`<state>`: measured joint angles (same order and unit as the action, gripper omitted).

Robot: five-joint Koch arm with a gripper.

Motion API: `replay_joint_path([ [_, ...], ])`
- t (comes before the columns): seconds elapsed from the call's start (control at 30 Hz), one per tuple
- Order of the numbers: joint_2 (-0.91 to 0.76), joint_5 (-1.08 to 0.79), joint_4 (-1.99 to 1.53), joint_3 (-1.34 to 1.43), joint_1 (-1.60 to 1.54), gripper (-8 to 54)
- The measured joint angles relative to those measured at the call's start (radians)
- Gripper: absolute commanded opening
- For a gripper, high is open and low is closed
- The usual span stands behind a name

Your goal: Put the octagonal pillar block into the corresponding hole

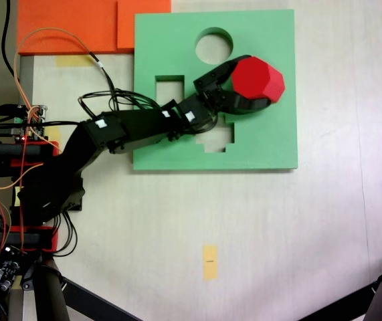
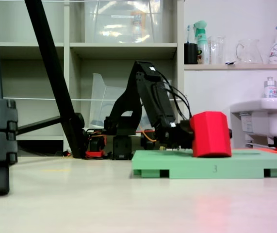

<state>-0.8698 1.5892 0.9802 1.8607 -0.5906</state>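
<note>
- The end effector (image 1: 261, 85) is clamped on the octagonal pillar block (image 1: 259, 79), one black jaw along the block's far side and one along its near side in the fixed view from above.
- The octagonal pillar block is bright red, with its eight-sided top face showing from above; it sits over the right part of the green foam board (image 1: 271, 144), right of the round cutout (image 1: 214, 45) and a little nearer than it.
- In the low side fixed view the block (image 2: 210, 134) stands slightly tilted, and its lower edge is at the top surface of the green foam board (image 2: 211, 167); whether it touches the board or sinks into any hole I cannot tell.
- The corresponding hole cannot be made out; the block and the jaws cover that part of the board.
- Other openings in the board: a rectangular cutout (image 1: 169, 85) left of the end effector and a stepped cutout (image 1: 217, 139) nearer, partly under the arm.
- The black arm (image 1: 130, 130) reaches from its base at the left of the tabletop (image 1: 257, 234) across the board's left edge.
- An orange foam board (image 1: 70, 25) lies at the far left, touching the green board's far left corner.
- A yellow tape mark (image 1: 209, 261) lies on the tabletop near the viewer, well apart from the board.
- Black tripod legs (image 2: 56, 82) stand at the left of the low side view.
</note>
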Motion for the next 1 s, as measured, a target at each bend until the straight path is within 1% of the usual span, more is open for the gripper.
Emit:
replay_joint_path([
  [0.27,-0.021,0.005,0.006,0.005,0.0,39.7],
  [0.57,-0.126,0.008,0.005,0.052,-0.008,39.9],
  [0.77,-0.146,0.009,-0.066,0.114,-0.002,41.1],
  [1.0,-0.152,0.023,-0.077,0.115,0.008,41.0],
])
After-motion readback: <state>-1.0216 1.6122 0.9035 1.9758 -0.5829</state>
